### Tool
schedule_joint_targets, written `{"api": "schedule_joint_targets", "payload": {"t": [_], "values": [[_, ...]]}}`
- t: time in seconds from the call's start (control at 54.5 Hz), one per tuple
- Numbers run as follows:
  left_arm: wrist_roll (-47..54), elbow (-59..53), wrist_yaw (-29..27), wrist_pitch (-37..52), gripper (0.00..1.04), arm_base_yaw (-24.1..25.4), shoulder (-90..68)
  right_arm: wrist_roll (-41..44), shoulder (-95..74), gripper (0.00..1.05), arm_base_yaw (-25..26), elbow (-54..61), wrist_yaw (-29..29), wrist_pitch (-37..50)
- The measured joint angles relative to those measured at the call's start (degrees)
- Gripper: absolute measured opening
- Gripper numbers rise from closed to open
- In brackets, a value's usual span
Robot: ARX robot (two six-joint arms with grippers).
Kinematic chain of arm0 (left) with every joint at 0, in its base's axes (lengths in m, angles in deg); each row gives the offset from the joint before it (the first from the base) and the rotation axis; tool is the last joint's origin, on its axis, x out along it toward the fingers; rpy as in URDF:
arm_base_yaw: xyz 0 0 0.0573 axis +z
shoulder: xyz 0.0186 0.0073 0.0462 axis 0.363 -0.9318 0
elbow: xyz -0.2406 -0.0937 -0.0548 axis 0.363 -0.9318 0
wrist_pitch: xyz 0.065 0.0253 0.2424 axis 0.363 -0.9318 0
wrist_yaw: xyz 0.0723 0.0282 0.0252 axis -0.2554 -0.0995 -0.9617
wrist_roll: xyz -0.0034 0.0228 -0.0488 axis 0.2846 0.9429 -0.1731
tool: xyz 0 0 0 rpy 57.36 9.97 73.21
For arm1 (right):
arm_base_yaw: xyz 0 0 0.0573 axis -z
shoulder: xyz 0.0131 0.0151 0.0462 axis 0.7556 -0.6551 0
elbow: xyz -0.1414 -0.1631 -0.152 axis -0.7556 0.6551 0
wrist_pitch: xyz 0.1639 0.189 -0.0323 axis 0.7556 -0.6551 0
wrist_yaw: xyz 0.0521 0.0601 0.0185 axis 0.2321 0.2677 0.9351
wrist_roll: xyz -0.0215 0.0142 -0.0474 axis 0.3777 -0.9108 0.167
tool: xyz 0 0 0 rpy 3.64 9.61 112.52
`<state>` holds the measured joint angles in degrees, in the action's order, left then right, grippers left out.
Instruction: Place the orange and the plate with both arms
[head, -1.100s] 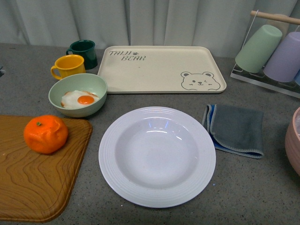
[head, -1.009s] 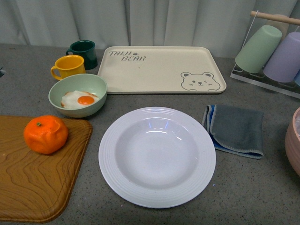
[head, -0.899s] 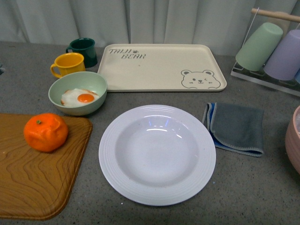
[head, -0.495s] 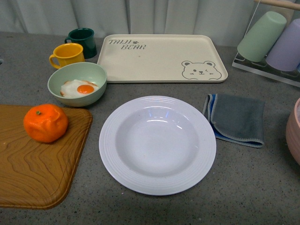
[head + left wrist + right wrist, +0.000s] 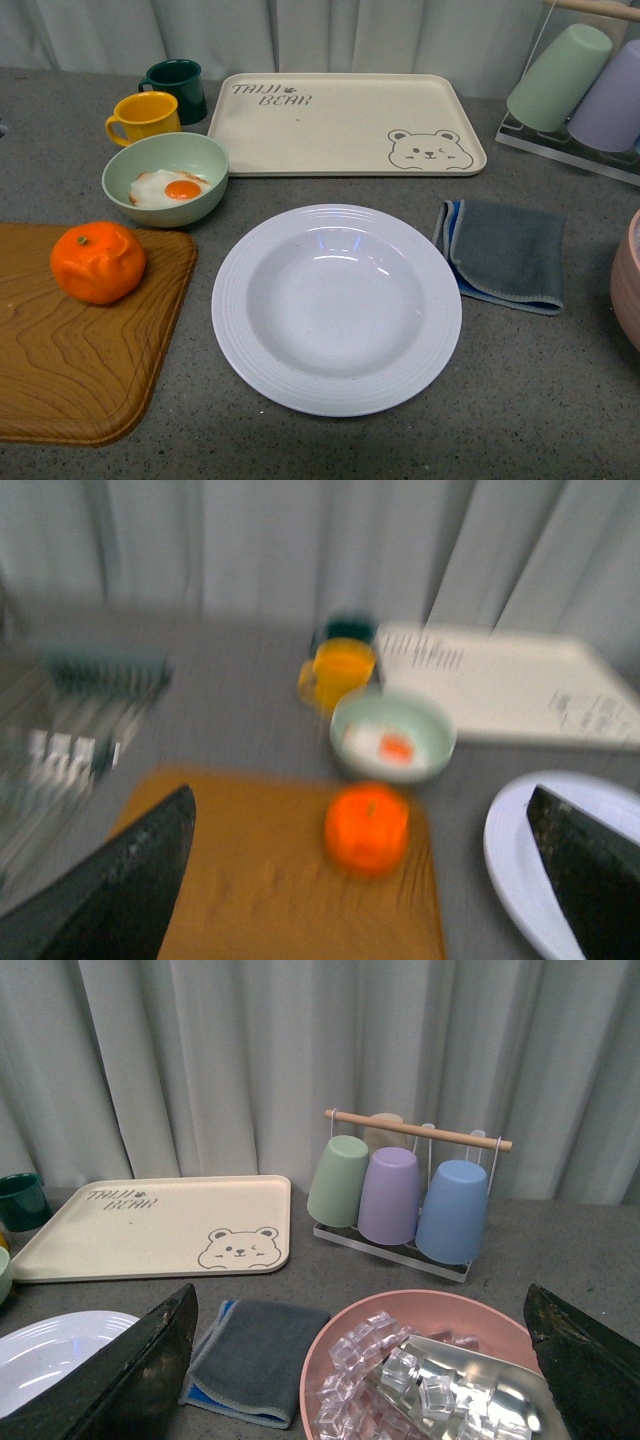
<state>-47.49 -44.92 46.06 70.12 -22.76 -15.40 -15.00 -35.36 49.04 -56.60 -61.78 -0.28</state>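
Observation:
The orange [image 5: 98, 262] sits on a wooden board [image 5: 70, 370] at the left; it also shows, blurred, in the left wrist view [image 5: 367, 826]. The white ridged plate [image 5: 336, 308] lies empty in the middle of the table, and its edge shows in the left wrist view [image 5: 520, 855] and the right wrist view [image 5: 50, 1350]. Neither arm shows in the front view. My left gripper [image 5: 365, 880] is open, high above the board with the orange between its fingers in view. My right gripper [image 5: 365, 1360] is open, above a pink bowl of ice.
A pale green bowl with a fried egg [image 5: 165, 190], a yellow mug [image 5: 145, 116] and a dark green mug [image 5: 177, 88] stand behind the board. A cream bear tray [image 5: 345, 122] is at the back, a grey cloth [image 5: 505, 253] right of the plate, a cup rack [image 5: 410, 1195] and pink ice bowl [image 5: 430, 1365] far right.
The front view has tilted slightly, so everything sits a little higher in the picture. No object on the table has moved.

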Motion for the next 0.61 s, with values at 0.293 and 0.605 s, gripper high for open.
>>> {"api": "schedule_joint_targets", "payload": {"t": [0.293, 0.605], "values": [[-7.58, 12.13, 1.33, 19.63, 0.98, -2.75, -51.17, 0.0, 0.0, 0.95, 0.0, 0.0, 0.0, 0.0], [-8.52, 23.54, 1.62, 26.1, 0.98, -5.03, -82.34, 0.0, 0.0, 0.95, 0.0, 0.0, 0.0, 0.0]]}}
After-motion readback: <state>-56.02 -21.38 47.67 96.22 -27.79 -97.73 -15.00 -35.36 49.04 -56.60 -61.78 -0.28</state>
